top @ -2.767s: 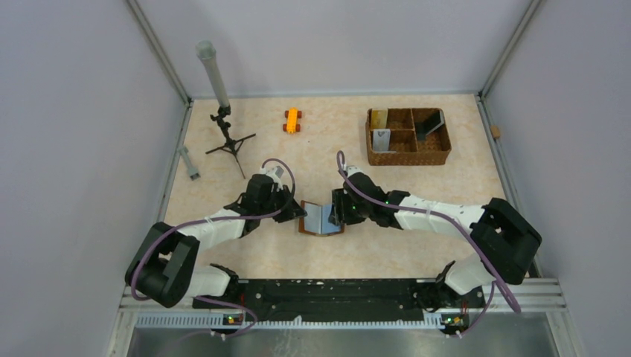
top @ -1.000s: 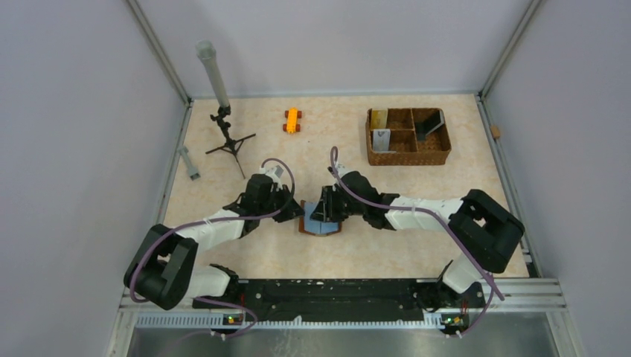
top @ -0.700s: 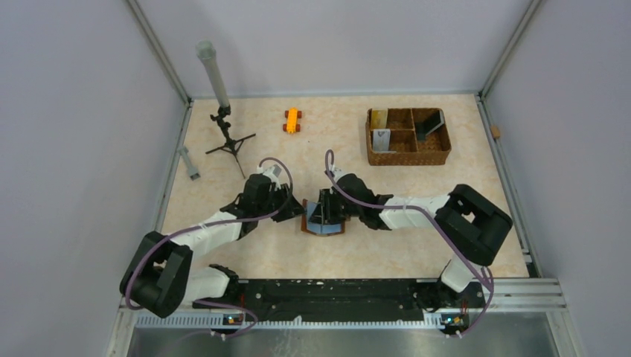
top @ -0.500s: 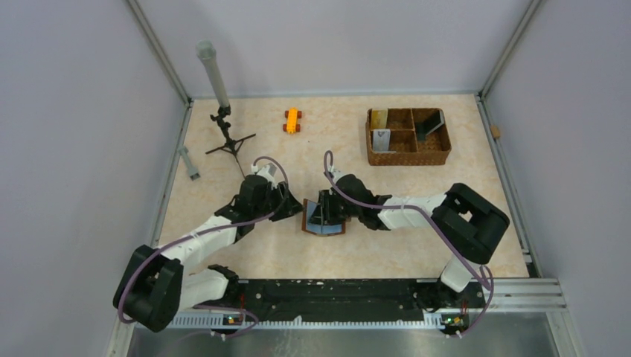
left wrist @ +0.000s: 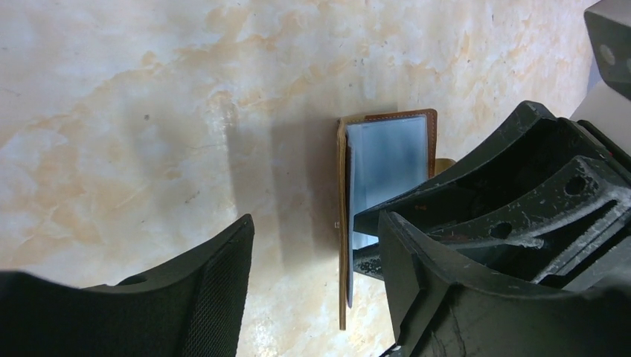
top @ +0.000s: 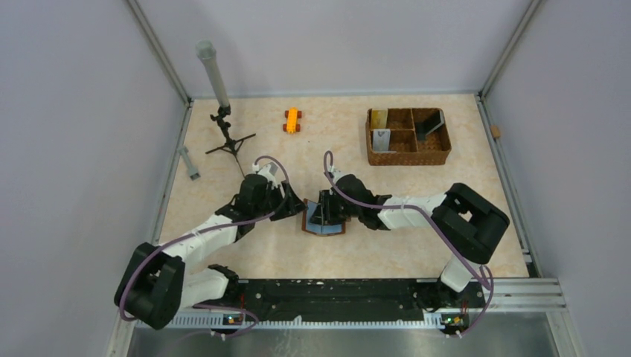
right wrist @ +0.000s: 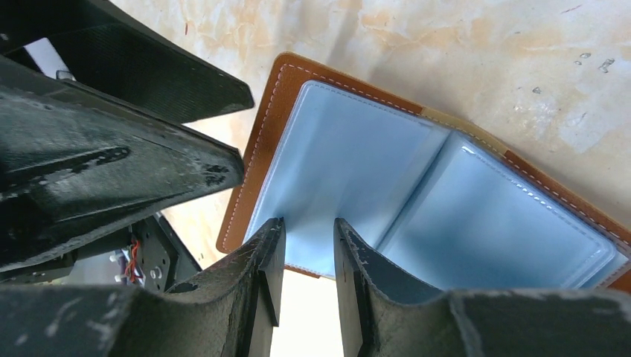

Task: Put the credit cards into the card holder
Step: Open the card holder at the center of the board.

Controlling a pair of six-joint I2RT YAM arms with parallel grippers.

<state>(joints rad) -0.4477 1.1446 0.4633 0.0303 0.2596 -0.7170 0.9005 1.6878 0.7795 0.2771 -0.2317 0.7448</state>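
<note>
The card holder [top: 324, 225] lies open, blue pockets up, at mid-frame on the worktop [top: 372, 253]. The right end effector [right wrist: 306, 230], fingers narrowly apart, bears on its edge, likely pinning it open; whether it nips a leaf I cannot tell. The left end effector [left wrist: 312, 238] gapes wide, empty, beside it. The cards [top: 380, 119] wait in the basket [top: 408, 159], upper right.

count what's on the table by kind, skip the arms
cards: 3 (gold card, grey card, black card)
card holder: 1
woven basket: 1
orange toy: 1
tripod stand: 1
grey bar: 1
total: 8
</note>
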